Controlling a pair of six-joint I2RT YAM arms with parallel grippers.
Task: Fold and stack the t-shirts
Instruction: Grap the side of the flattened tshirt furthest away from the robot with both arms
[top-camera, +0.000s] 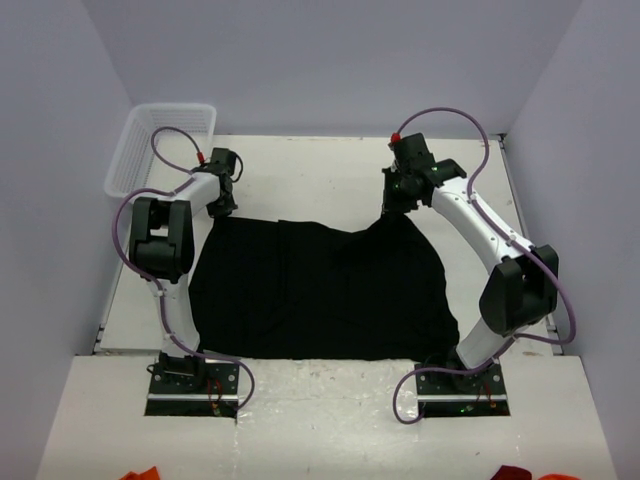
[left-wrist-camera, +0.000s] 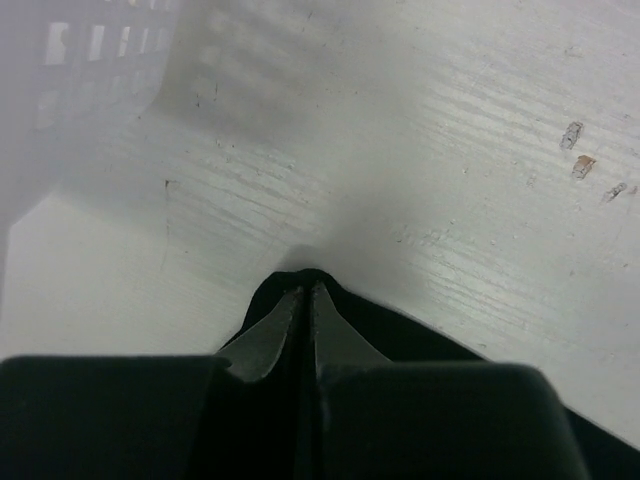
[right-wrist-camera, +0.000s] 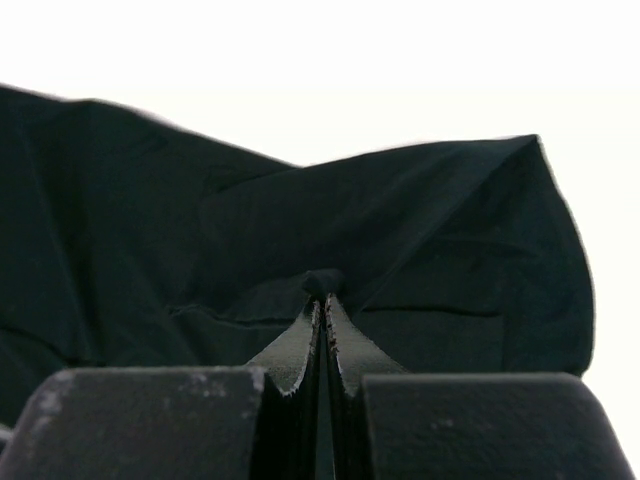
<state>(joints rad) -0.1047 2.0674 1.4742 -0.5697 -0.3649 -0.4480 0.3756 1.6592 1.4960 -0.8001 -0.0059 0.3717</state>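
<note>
One black t-shirt (top-camera: 320, 290) lies spread over the middle of the white table, its far corners drawn up toward both grippers. My left gripper (top-camera: 220, 205) is at the shirt's far left corner, shut on a pinch of black cloth (left-wrist-camera: 310, 278) just above the table. My right gripper (top-camera: 397, 205) is at the far right corner, shut on a small fold of the shirt (right-wrist-camera: 325, 282), with more black cloth (right-wrist-camera: 300, 230) hanging behind it. No other t-shirt shows.
A white mesh basket (top-camera: 150, 140) stands at the far left corner of the table; its wall also shows in the left wrist view (left-wrist-camera: 80, 60). White walls enclose the table on three sides. Orange-red items (top-camera: 520, 474) lie at the near bottom edge.
</note>
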